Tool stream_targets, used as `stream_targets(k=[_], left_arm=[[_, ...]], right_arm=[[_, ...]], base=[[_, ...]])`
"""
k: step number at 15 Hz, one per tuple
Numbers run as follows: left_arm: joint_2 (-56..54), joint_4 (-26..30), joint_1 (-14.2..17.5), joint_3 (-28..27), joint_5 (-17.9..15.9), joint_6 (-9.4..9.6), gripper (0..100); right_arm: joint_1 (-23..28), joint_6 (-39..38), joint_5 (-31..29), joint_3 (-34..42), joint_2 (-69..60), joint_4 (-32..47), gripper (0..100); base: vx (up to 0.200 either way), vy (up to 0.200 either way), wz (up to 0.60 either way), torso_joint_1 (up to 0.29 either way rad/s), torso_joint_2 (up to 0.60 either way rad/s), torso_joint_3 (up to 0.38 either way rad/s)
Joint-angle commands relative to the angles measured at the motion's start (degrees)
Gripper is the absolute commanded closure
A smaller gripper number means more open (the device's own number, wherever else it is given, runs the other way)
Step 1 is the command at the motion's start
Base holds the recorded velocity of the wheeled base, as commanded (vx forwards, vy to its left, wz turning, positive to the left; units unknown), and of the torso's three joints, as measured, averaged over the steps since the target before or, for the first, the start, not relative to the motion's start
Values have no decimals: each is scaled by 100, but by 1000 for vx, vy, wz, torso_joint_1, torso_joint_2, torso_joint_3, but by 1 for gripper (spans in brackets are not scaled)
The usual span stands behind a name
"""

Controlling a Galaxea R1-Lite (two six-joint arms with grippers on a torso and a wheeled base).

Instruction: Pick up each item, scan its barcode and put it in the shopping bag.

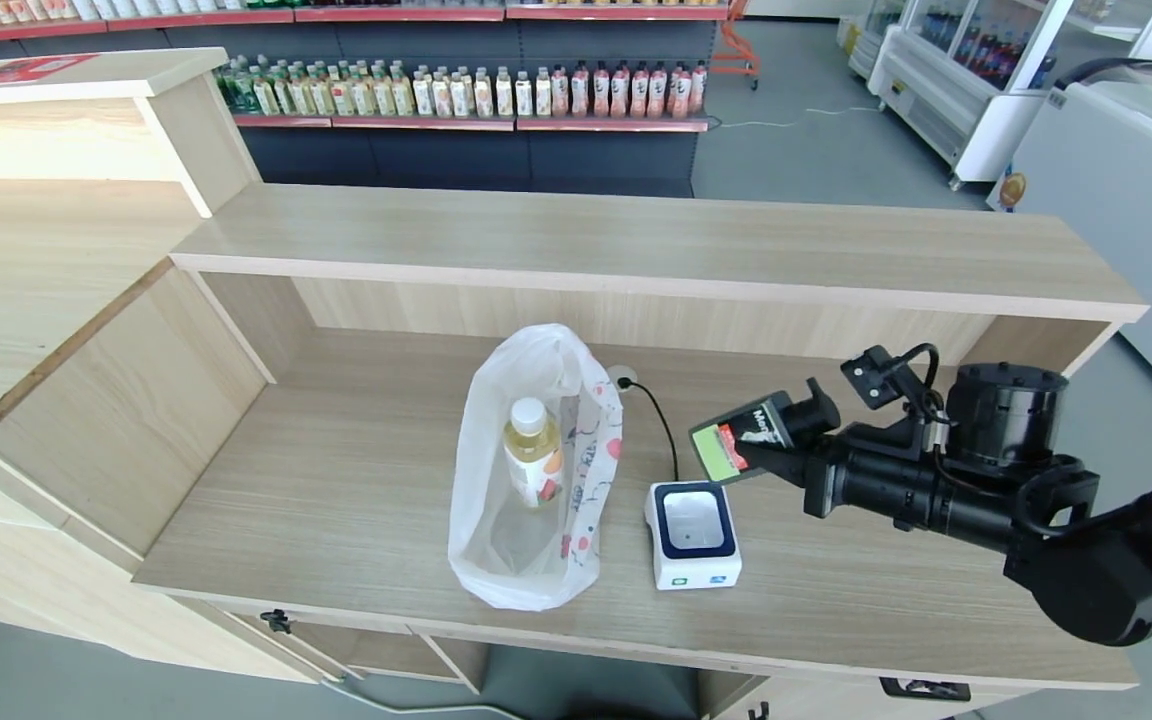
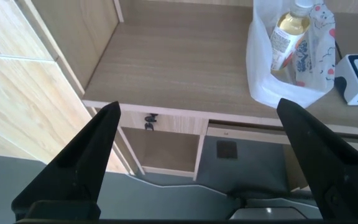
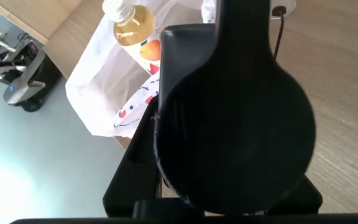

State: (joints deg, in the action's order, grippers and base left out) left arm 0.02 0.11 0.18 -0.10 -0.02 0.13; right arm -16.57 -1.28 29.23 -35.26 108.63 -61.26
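Now the right gripper (image 1: 776,430) is clamped on a small green-and-red packet (image 1: 733,444), holding it tilted in the air close to the scanner (image 1: 693,533) on the counter (image 1: 336,480). Just left of the scanner stands the shopping bag (image 1: 496,560), with a bottle (image 1: 532,462) upright inside. The left gripper (image 2: 199,109) hangs off the counter's front edge, its fingers spread wide and empty.
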Motion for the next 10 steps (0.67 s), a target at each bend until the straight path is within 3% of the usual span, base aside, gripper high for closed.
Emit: stream_targets(k=[1, 4, 10], left_arm=[[-2, 7, -1, 1, 2, 4, 0], [-2, 7, -1, 1, 2, -5, 0], [-2, 7, -1, 1, 2, -5, 0]], right_arm=[[-48, -4, 12, 27, 35, 9, 100], [-119, 5, 12, 10, 150, -18, 100], [-347, 75, 12, -236, 1160, -27, 100]], base=[[0, 200, 0, 32, 22, 2], [0, 200, 0, -9, 4, 7], [0, 0, 0, 0, 0, 0]])
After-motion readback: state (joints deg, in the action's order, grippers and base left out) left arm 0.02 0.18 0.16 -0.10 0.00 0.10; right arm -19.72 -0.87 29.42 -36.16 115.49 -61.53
